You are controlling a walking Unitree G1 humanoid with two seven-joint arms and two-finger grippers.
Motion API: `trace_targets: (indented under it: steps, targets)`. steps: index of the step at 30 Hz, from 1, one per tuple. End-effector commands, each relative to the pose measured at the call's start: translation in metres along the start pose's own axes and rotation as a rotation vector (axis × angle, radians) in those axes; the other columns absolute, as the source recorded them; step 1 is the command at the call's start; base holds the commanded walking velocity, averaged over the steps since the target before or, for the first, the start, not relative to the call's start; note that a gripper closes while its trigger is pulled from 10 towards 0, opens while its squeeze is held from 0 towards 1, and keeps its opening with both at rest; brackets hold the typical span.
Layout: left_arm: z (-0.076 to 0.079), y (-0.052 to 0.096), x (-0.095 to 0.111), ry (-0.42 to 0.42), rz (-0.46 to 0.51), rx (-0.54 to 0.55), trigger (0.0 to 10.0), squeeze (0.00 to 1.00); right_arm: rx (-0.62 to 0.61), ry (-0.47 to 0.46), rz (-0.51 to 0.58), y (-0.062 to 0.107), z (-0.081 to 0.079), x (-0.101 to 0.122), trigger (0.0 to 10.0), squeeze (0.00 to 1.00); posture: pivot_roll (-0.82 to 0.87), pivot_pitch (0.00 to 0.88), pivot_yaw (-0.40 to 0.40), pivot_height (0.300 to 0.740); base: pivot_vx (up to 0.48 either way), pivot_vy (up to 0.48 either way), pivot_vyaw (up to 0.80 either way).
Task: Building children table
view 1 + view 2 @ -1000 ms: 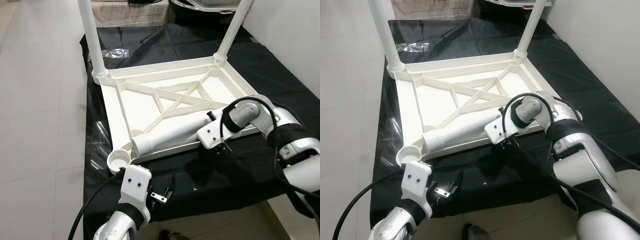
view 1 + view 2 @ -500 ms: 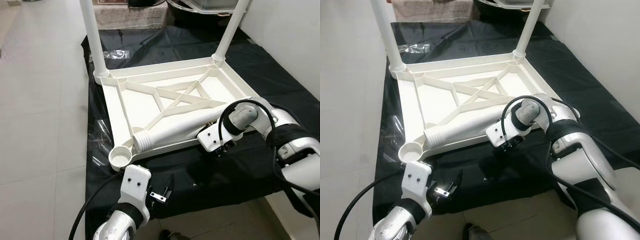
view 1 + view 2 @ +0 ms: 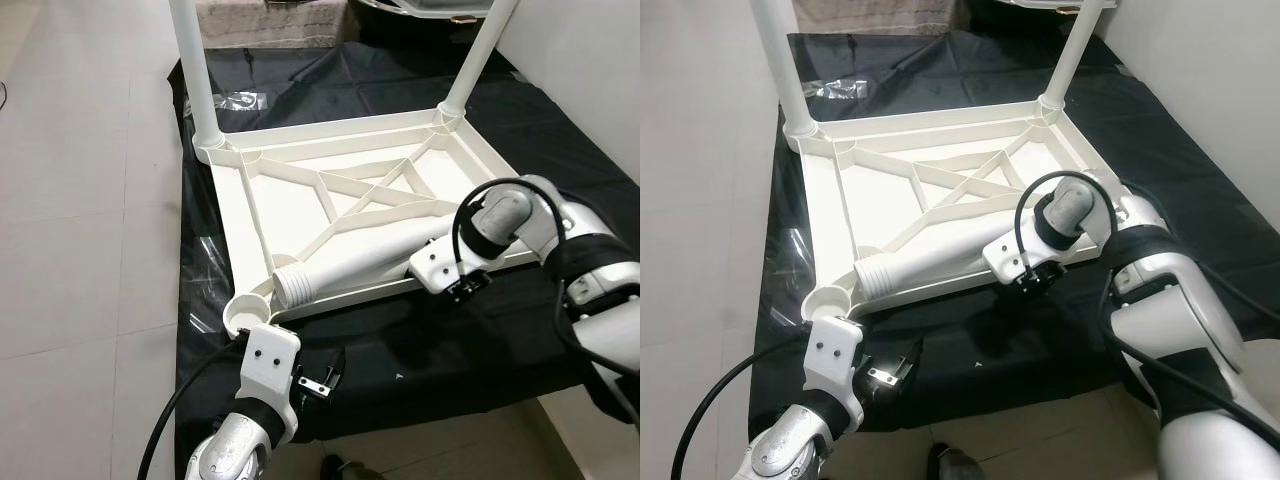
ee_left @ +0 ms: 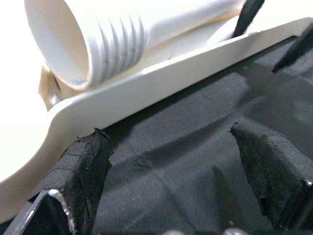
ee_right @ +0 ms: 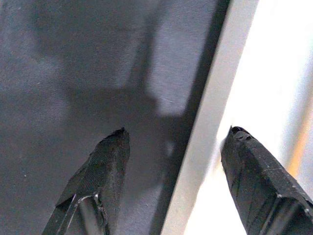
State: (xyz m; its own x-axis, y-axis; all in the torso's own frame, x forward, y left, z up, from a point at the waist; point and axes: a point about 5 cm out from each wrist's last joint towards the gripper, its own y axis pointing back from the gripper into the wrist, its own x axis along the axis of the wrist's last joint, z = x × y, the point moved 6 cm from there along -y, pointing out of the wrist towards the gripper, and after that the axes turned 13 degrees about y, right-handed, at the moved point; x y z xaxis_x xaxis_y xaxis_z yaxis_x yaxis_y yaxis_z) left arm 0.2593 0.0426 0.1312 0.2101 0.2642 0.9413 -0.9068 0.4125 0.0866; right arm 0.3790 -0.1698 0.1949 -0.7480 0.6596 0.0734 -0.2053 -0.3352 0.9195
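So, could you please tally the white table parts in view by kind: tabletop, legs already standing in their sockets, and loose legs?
Tabletop, upside down on the black cloth: 1
Legs standing in corner sockets: 2, one on the left and one on the right
Loose legs lying across the tabletop: 2
Total: 5

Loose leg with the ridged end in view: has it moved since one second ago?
No. The leg still ends just beside the empty socket; only the camera shifted.
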Motion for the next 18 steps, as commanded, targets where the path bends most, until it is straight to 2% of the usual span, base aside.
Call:
trace_targets:
  steps: [1, 8, 9, 18]
  targets:
    - [-0.001, 0.0, -0.007, 0.008, -0.023, 0.004, 10.0, 0.0, -0.039, -0.024, 0.001, 0.008, 0.003, -0.003, 10.0, 0.0, 0.01, 0.186, -0.085, 0.74, 0.0, 0.0, 0.0]
    - [-0.002, 0.0, -0.008, 0.008, -0.022, 0.003, 10.0, 0.0, -0.097, -0.036, 0.023, 0.02, 0.014, 0.0, 10.0, 0.0, 0.01, 0.186, -0.083, 0.74, 0.0, 0.0, 0.0]
    - [-0.003, -0.001, -0.008, 0.006, -0.022, 0.003, 10.0, 0.0, -0.125, -0.037, 0.047, 0.031, 0.02, 0.003, 10.0, 0.0, 0.01, 0.179, -0.08, 0.74, 0.0, 0.0, 0.0]
    - [-0.005, -0.002, -0.009, 0.0, -0.025, 0.003, 10.0, 0.0, -0.173, -0.017, 0.115, 0.054, 0.026, 0.013, 10.0, 0.0, 0.01, 0.164, -0.073, 0.74, 0.0, 0.0, 0.0]
